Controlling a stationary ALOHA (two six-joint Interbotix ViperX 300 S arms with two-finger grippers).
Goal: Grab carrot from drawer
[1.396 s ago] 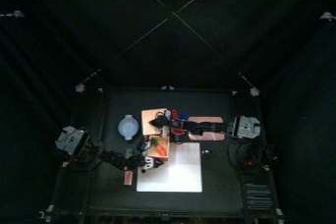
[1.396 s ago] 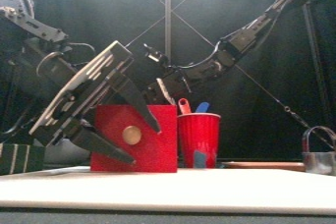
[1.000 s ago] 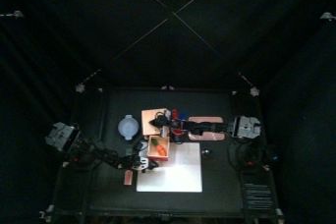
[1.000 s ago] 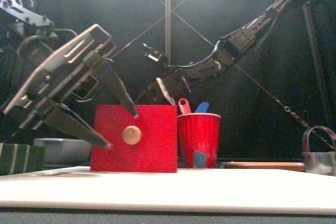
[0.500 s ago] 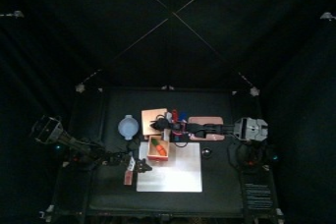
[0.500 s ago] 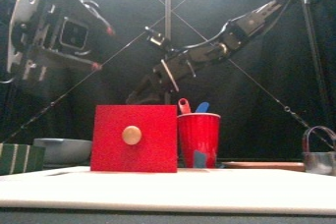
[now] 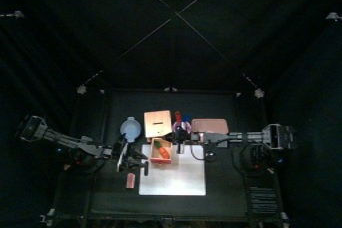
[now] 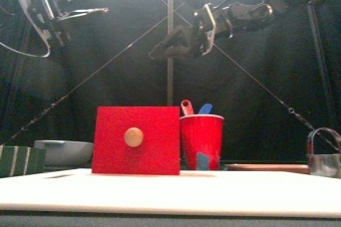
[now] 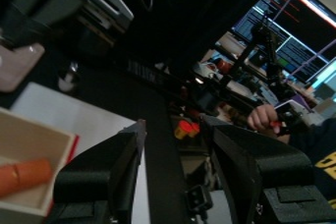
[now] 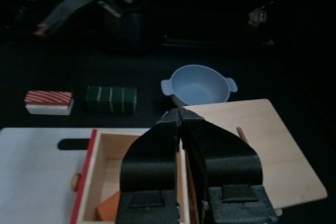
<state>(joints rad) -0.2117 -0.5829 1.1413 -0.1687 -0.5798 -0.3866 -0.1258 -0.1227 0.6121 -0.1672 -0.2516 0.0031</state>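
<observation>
The drawer point(image 7: 152, 152) stands pulled out of the tan box point(image 7: 159, 121); its red front with a tan knob point(image 8: 134, 141) faces the front camera. The carrot point(image 10: 112, 203) lies inside it, a small orange piece, also seen as the carrot point(image 9: 20, 175) in the left wrist view. My right gripper point(image 10: 184, 120) hangs shut above the box and drawer, high over the table point(image 8: 180, 37), with nothing seen in it. My left gripper point(image 9: 178, 164) is open, raised off to the left point(image 8: 47, 12), apart from the drawer.
A white sheet point(image 7: 177, 175) lies in front of the drawer. A pale blue bowl point(image 10: 199, 83) sits left of the box, with a green block point(image 10: 112, 97) and a small red bar point(image 10: 50, 100) nearby. A red cup point(image 8: 202, 141) holding utensils stands beside the drawer front.
The left gripper has left the drawer front, lifting up and back to the left. The right gripper has risen higher above the box. The drawer stays pulled out.
</observation>
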